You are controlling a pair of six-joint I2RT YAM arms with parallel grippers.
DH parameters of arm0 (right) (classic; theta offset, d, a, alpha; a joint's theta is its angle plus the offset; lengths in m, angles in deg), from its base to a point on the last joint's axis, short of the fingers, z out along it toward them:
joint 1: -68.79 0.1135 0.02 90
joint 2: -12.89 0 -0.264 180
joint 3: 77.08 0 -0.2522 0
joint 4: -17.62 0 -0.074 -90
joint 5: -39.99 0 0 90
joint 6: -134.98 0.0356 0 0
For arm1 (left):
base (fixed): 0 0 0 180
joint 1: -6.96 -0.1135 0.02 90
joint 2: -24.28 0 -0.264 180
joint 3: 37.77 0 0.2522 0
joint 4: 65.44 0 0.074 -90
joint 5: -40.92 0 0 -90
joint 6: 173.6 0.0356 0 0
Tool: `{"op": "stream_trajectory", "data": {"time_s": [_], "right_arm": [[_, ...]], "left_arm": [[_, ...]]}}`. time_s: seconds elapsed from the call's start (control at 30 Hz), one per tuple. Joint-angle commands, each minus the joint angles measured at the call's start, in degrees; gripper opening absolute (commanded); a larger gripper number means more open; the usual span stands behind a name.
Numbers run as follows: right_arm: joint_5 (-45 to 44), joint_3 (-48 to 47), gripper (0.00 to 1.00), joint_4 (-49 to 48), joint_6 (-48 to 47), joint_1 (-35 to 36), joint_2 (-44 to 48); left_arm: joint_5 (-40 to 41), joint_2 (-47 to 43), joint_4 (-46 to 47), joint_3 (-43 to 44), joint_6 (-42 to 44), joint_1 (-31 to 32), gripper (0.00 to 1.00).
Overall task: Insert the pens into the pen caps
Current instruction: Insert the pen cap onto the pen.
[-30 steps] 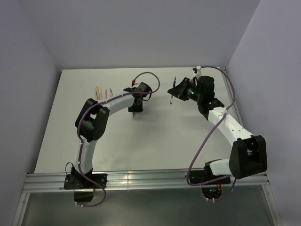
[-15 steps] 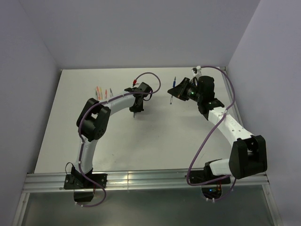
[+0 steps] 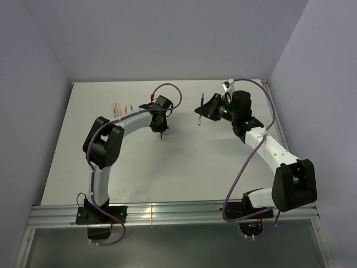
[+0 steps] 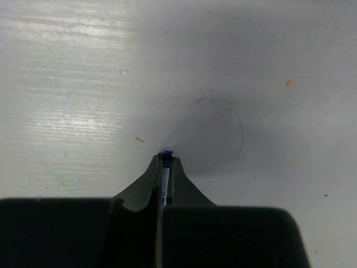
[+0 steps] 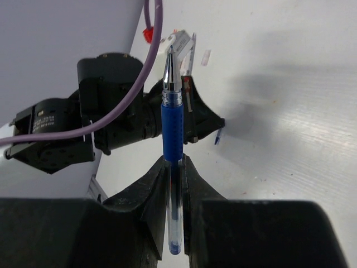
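Far left, loose pens point(image 3: 118, 107) lie in a row near the back edge of the surface point(image 3: 167, 167), right beside the left forearm. Moving right, the left end effector point(image 4: 166, 163) points down over the back half, clenched on a blue cap point(image 4: 166, 154) that peeps out past its fingertips. Whether the cap touches the surface, can't tell. A gap of white surface, then the right end effector point(image 5: 174, 164), clamped on the clear barrel of a blue pen point(image 5: 172, 111), metal tip aimed toward the back wall. Its forearm runs along the surface's right edge, beside the wall point(image 3: 312, 84). Broad white surface stretches from both down to the near rail point(image 3: 167, 212).
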Motion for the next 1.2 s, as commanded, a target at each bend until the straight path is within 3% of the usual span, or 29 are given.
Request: {"op": "stream_trajectory", "data": {"time_s": [0.0,0.27,0.63,1.17], "right_arm": [[-0.6,1.0,0.00,-1.3,-1.1,3.7,-1.0],[-1.9,9.1,0.00,-5.3,-1.0,8.6,-2.5],[-0.1,15.2,0.00,-14.3,2.3,18.3,-12.6],[0.8,9.2,0.00,-14.7,2.1,21.6,-26.2]], "left_arm": [[-6.0,-3.7,3.7,-1.7,-3.2,0.0,0.00],[-11.4,-5.5,9.3,-7.3,-6.3,-1.9,0.00],[-13.7,-5.6,12.8,-10.4,-7.6,-2.8,0.00],[-15.5,-6.3,14.8,-12.1,-8.7,-2.8,0.00]]}}
